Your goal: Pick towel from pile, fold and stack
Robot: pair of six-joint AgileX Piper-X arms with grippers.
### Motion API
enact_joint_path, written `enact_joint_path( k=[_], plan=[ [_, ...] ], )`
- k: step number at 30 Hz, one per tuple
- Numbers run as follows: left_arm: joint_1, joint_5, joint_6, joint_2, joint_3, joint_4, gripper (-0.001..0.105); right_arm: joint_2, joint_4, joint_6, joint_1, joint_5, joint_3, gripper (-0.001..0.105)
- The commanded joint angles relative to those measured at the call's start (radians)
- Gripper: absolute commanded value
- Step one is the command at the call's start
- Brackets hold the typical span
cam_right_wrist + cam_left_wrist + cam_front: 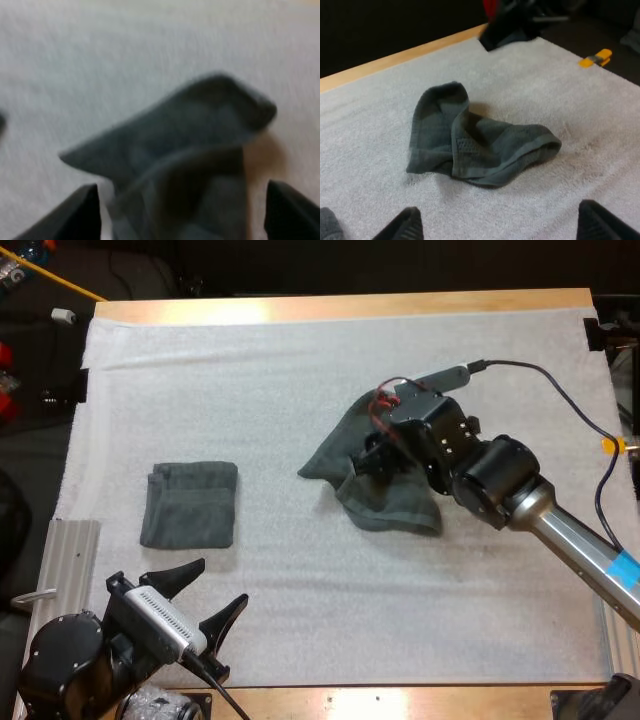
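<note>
A crumpled dark grey-green towel [395, 502] [480, 142] [200, 120] lies on the white mat, right of the middle. My right gripper [372, 458] [185, 215] hangs well above it, open and not touching it. In the left wrist view the right gripper [512, 22] shows dark above the towel's far side. A folded towel [190, 505] [327, 222] lies flat at the mat's left. My left gripper [207, 595] [502, 230] is open near the front edge, just in front of the folded towel, holding nothing.
The white mat [300, 360] covers most of the wooden table [340, 306]. A metal rail [65, 560] lies along the mat's left front edge. An orange clamp [595, 57] sits beyond the mat's right side.
</note>
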Motion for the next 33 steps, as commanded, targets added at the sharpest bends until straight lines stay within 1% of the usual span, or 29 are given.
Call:
enact_joint_path(
  k=[1, 7, 11, 15, 19, 25, 29, 33],
  plan=[
    [-0.004, 0.006, -0.005, -0.001, -0.005, 0.002, 0.061, -0.013, 0.052, -0.005, -0.003, 0.005, -0.001, 0.064],
    [-0.004, 0.006, -0.005, -0.001, -0.005, 0.016, 0.061, -0.012, 0.198, -0.011, -0.003, 0.005, -0.001, 0.064],
    [-0.004, 0.006, -0.005, -0.001, -0.005, 0.064, 0.061, -0.012, 0.219, -0.010, -0.003, 0.005, 0.011, 0.064],
    [-0.004, 0.006, -0.005, -0.001, -0.005, 0.119, 0.061, -0.012, 0.192, -0.010, -0.003, 0.005, 0.073, 0.064],
    [-0.004, 0.006, -0.005, -0.001, -0.005, 0.166, 0.061, -0.012, 0.131, -0.010, -0.003, 0.005, 0.169, 0.064],
    [-0.004, 0.006, -0.005, -0.001, -0.005, 0.219, 0.061, 0.022, 0.055, -0.010, -0.003, 0.005, 0.266, 0.064],
    [-0.004, 0.006, -0.005, -0.001, -0.005, 0.238, 0.061, 0.082, 0.032, -0.010, -0.003, 0.008, 0.283, 0.064],
    [-0.004, 0.006, -0.005, -0.001, -0.005, 0.263, 0.061, 0.150, -0.003, -0.005, -0.009, 0.037, 0.283, 0.064]
  ],
)
